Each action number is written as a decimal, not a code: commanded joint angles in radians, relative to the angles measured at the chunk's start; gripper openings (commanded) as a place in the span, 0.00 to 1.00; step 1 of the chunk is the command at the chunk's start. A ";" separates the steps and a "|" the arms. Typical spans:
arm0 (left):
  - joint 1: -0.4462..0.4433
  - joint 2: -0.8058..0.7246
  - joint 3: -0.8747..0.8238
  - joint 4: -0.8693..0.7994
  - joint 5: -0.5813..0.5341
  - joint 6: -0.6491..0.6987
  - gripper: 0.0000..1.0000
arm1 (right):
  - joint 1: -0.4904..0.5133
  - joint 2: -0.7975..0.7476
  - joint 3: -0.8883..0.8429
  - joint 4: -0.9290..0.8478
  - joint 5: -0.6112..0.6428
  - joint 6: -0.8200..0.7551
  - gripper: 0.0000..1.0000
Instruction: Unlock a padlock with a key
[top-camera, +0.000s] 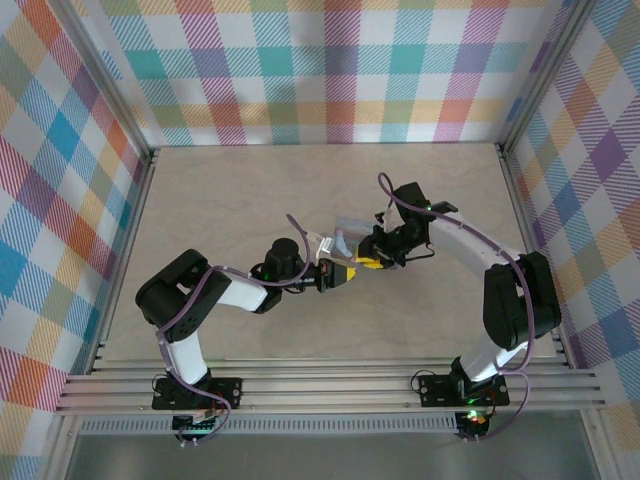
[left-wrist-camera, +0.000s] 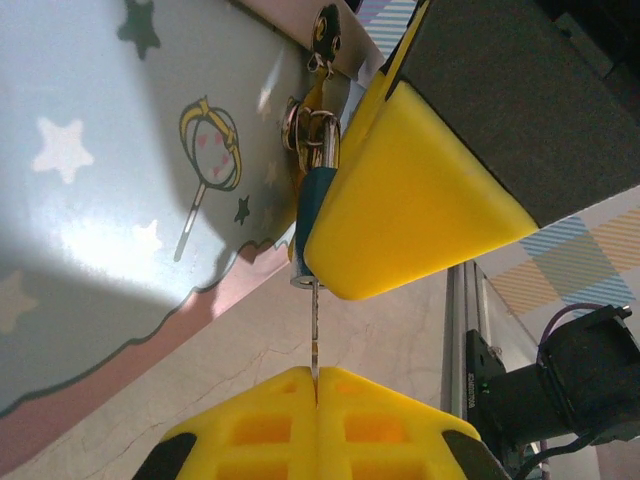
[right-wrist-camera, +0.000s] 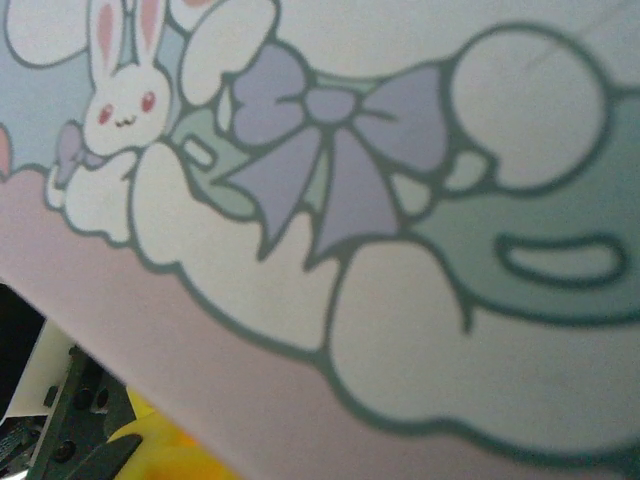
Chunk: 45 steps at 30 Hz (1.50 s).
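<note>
The left tool (left-wrist-camera: 316, 400) is clamped shut on the key (left-wrist-camera: 314, 330), blade pointing away. The key tip meets the base of the padlock (left-wrist-camera: 316, 195), which hangs from the hasp (left-wrist-camera: 335, 35) of the tin (left-wrist-camera: 100, 150), mid-worktop (top-camera: 220, 200). One finger of the right tool (top-camera: 370, 263) lies against the padlock; whether it grips cannot be told.

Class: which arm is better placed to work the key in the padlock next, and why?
Left. The left pincer is shut on the key, its blade meeting the padlock's underside; the right pincer has a finger against the padlock at the tin.
</note>
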 joint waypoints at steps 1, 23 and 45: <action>0.000 -0.002 0.045 0.121 0.043 -0.007 0.00 | 0.011 -0.016 0.027 -0.026 -0.038 -0.040 0.00; -0.005 0.017 0.082 0.035 0.066 0.005 0.00 | 0.011 -0.003 0.052 -0.060 -0.045 -0.072 0.00; 0.012 -0.099 0.061 -0.019 -0.028 -0.009 0.00 | 0.011 0.021 0.050 -0.100 -0.021 -0.098 0.00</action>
